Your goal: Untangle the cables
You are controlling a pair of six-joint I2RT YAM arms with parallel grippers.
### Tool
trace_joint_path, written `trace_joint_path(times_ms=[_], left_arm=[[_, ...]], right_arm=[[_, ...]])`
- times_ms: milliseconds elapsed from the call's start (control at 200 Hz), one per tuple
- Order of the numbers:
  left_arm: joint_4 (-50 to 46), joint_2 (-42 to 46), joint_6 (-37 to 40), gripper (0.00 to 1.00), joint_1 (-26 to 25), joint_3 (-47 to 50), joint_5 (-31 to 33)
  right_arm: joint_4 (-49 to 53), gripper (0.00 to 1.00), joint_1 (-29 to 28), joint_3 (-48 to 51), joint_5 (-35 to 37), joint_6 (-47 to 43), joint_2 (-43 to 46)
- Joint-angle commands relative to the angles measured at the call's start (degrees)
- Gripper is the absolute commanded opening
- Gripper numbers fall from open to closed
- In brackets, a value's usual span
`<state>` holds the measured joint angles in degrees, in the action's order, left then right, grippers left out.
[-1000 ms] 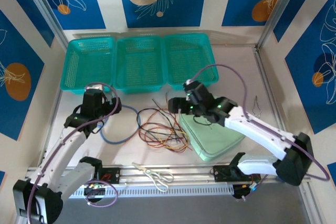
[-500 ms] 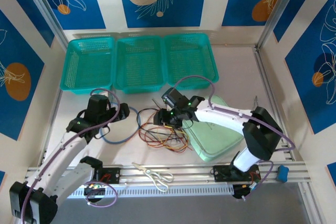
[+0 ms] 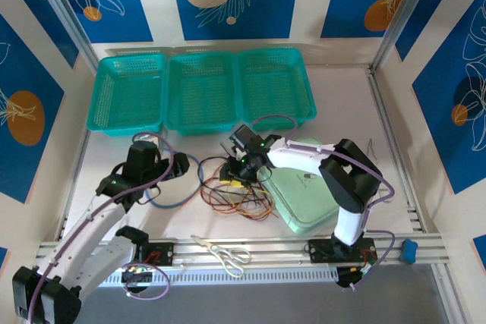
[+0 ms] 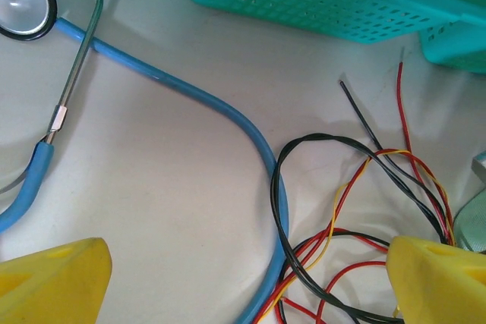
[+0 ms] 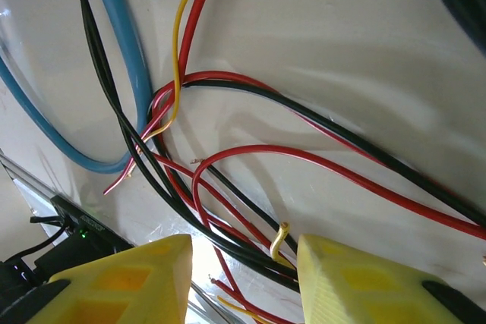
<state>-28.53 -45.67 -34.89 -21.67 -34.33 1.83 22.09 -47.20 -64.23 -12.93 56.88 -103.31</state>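
Straddling cables [image 3: 241, 198], right jaws, green case rightward

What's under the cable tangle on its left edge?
The blue stethoscope tube runs beneath the cables there, on the white table. Crossing red, black and yellow strands cover part of it; anything under the tangle's middle is hidden.

Red, blk, yel cables [image 3: 235, 195]; teal baskets [image 3: 201, 92]

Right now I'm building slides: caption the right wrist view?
Right claw, jaws apart, above tangled red, black and yellow cables beside a blue tube.
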Motion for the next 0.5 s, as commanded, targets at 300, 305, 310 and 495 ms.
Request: trace_joint_path(times_ms=[300,305,310,495], left_arm=[[0.3,0.8,-1.1,0.92,-0.7,-0.1,-0.9],[0.3,0.8,-1.1,0.92,-0.7,-0.2,-0.9],[0.4,0.8,-1.2,0.92,-0.7,-0.1,-0.9],[0.8,-0.3,-1.5,0.90,-0.8,-1.2,-2.0]], right_arm=[[-2.5,0.26,1.7,-0.6,-6.8,2.1,-3.8],[-2.5,0.26,1.7,-0.6,-6.8,2.0,-3.7],[-2.5,0.25,1.7,-0.5,-6.8,2.0,-3.7],[-4.5,0.00,1.8,1.4,-6.4,1.8,-1.0]])
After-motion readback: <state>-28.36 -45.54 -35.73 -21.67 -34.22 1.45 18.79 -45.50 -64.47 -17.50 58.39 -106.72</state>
